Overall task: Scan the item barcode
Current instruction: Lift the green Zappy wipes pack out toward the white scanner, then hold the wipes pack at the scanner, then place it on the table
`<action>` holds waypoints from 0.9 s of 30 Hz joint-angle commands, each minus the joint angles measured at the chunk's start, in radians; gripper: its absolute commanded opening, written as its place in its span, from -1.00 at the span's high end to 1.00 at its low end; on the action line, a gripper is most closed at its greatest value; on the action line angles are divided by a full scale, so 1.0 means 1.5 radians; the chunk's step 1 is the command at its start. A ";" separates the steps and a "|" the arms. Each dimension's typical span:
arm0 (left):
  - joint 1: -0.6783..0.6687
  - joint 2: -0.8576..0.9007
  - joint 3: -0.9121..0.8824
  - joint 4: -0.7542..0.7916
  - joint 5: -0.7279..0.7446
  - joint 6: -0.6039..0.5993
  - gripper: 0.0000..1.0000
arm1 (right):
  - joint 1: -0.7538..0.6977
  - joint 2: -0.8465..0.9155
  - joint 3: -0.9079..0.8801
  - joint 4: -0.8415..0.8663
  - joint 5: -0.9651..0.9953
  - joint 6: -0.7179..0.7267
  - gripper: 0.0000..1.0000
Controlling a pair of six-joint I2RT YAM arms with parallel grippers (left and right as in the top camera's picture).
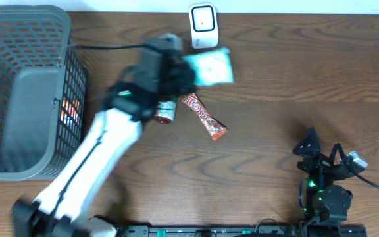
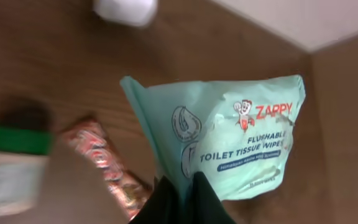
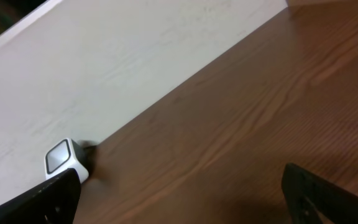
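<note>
A pale green pack of toilet tissue wipes (image 1: pixel 212 67) (image 2: pixel 241 143) hangs above the table just below the white barcode scanner (image 1: pixel 203 26) (image 2: pixel 125 10). My left gripper (image 1: pixel 181 74) (image 2: pixel 182 193) is shut on the pack's lower edge, its dark fingers (image 2: pixel 207 202) pinching the wrapper. The pack's printed front faces the left wrist camera; no barcode shows. My right gripper (image 1: pixel 314 150) (image 3: pixel 182 199) rests near the front right of the table, open with nothing between its fingers (image 3: pixel 55 196). The scanner (image 3: pixel 64 158) also shows far off in the right wrist view.
A red-orange snack bar (image 1: pixel 204 117) (image 2: pixel 110 168) lies on the wood table under the left arm, beside a small jar with a green lid (image 1: pixel 166 112) (image 2: pixel 11 155). A grey mesh basket (image 1: pixel 25 85) stands at the far left. A black cable (image 1: pixel 104 47) runs from the left gripper.
</note>
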 commanded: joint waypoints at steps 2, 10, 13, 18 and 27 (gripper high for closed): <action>-0.069 0.101 0.007 0.070 -0.026 -0.026 0.86 | 0.006 0.000 -0.001 -0.002 0.002 0.003 -0.99; -0.133 0.241 0.007 0.159 -0.026 -0.040 0.85 | 0.006 0.000 -0.001 -0.002 0.002 0.003 -0.99; -0.151 0.287 0.007 0.180 -0.026 -0.040 0.85 | 0.006 0.000 -0.001 -0.002 0.002 0.003 -0.99; -0.171 0.337 0.007 0.194 -0.026 -0.040 0.85 | 0.006 0.000 -0.001 -0.002 0.002 0.003 -0.99; -0.175 0.350 0.007 0.189 -0.026 -0.040 0.85 | 0.006 0.000 -0.001 -0.002 0.002 0.003 -0.99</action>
